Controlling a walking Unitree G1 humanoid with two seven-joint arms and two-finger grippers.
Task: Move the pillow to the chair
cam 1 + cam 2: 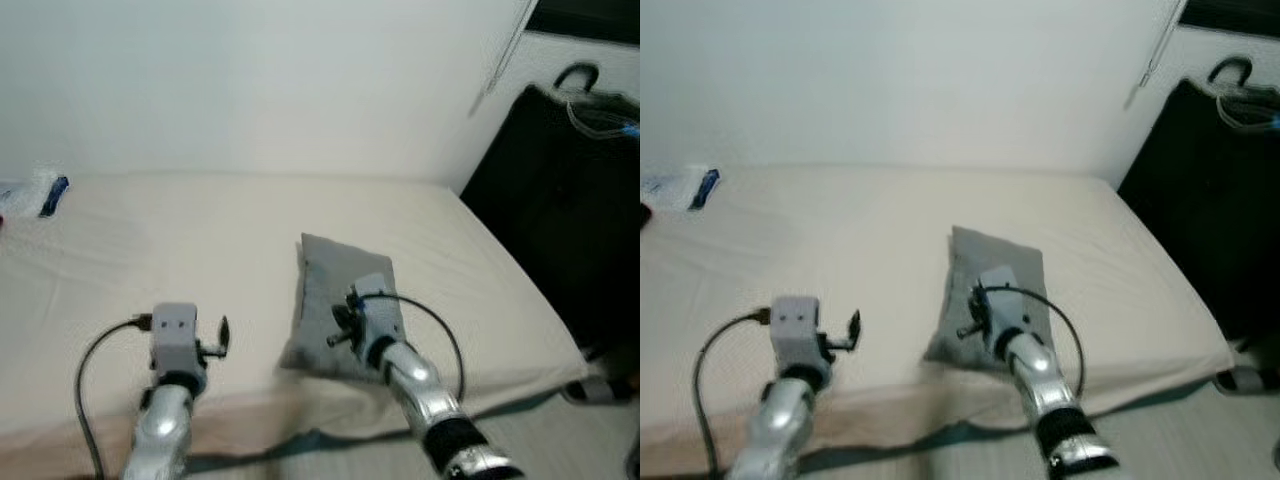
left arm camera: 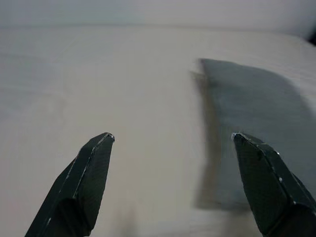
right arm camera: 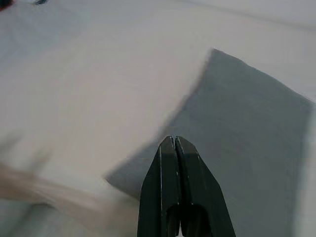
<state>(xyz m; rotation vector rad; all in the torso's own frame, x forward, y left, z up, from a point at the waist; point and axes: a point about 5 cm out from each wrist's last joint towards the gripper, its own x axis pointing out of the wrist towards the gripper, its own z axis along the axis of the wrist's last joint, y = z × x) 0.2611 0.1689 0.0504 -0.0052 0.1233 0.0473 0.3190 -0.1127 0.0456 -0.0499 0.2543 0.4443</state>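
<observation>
The grey pillow [image 1: 340, 300] lies flat on the cream bed [image 1: 200, 260], near its front edge and untouched, so the task is judged to be at its outset. The left gripper [image 2: 173, 140] hovers beside the pillow with fingers spread wide; the right gripper [image 3: 176, 148] hangs over the pillow's near corner with fingers pressed together on nothing. Grasping, lifting and carrying to the chair all remain.
</observation>
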